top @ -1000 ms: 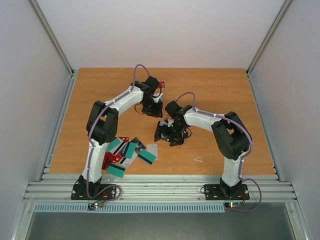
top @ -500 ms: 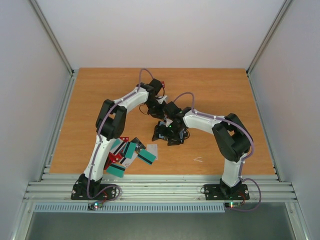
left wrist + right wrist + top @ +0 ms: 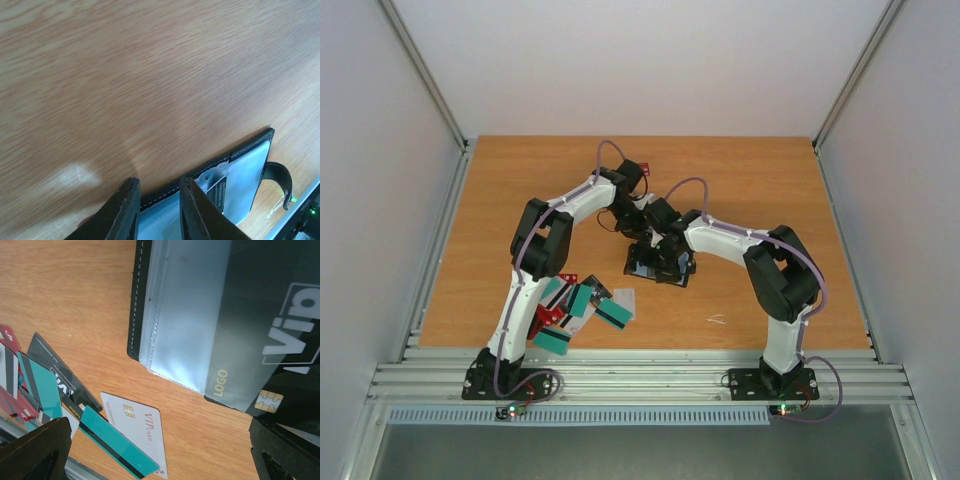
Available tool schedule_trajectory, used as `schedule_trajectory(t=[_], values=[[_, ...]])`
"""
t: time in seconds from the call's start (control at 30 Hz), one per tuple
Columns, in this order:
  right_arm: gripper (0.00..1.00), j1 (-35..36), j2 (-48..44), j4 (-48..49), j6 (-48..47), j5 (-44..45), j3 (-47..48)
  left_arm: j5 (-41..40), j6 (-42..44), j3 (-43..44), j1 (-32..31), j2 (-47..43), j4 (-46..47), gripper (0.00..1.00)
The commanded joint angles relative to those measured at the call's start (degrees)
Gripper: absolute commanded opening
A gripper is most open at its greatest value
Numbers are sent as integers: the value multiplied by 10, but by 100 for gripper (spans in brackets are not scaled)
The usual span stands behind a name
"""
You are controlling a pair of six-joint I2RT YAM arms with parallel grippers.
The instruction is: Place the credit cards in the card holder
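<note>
Black card holder (image 3: 245, 170) edge between left claw (image 3: 158, 186) tips; open wood (image 3: 125, 75) beyond.

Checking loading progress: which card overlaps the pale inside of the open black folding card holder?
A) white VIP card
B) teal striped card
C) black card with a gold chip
C: the black chip card lies across the pale lining of the card holder; the white card and teal card rest on the wooden table.

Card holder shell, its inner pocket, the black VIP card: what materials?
Card holder shell: leather or faux leather, matte black, white stitched edge. Inner pocket: soft translucent plastic, glossy; card shows through. Black VIP card: probably rigid plastic, printed, gold chip.
</note>
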Motion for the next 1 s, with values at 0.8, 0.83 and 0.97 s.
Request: schedule_trajectory(t=[0.8,0.83,0.97], values=[[98,-12,-57,49,-9,-151,-16,7,-55,0,14,-26,7,29],[99,-17,-64,36,-16,-150,-16,7,-55,1,17,-30,7,30],[99,-46,-78,-28,-40,-114,-8,-19,-46,-1,22,-54,-14,37]])
